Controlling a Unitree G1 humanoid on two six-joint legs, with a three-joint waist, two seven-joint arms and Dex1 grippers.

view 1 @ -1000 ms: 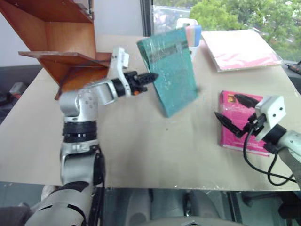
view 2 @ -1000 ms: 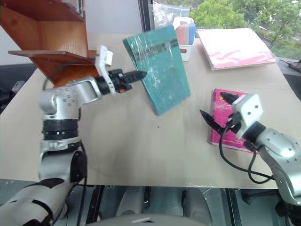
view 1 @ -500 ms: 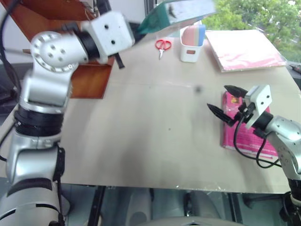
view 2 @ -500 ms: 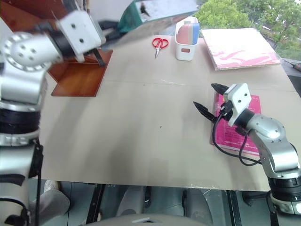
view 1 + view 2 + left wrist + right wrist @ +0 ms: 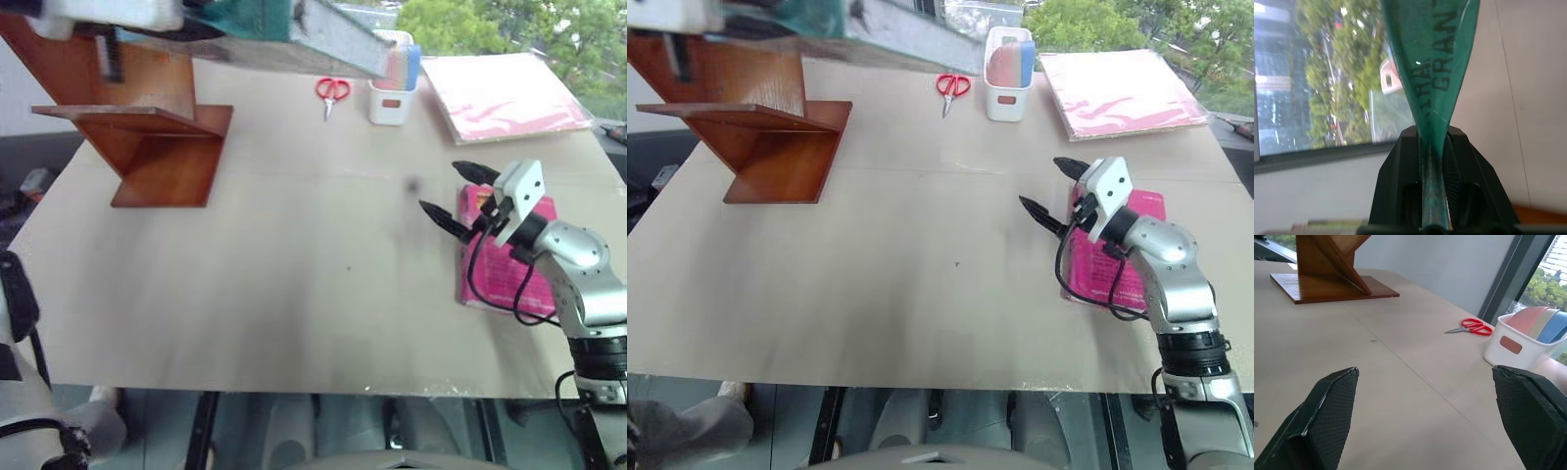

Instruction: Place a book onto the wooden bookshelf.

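Note:
The teal-green book [image 5: 294, 24] hangs high at the far edge of the scene, above and just right of the wooden bookshelf [image 5: 147, 137]. My left gripper [image 5: 1434, 142] is shut on the book's lower edge, its black fingers [image 5: 1462, 156] pinching the glossy cover [image 5: 1435, 63]. The reddish-brown bookshelf stands at the table's far left, its slanted boards also visible from the right wrist [image 5: 1327, 269]. My right gripper [image 5: 458, 191] hovers open over the table's right side, with nothing between its fingers [image 5: 1327, 416].
A magenta-pink book [image 5: 505, 259] lies flat under my right wrist. Red scissors [image 5: 331, 90] and a white bin [image 5: 392, 83] of coloured items sit at the back middle. A large pink folder [image 5: 509, 93] lies at the back right.
My left arm has swung the book up from in front of the shelf to high above it. My right gripper has crept forward over the table, still open.

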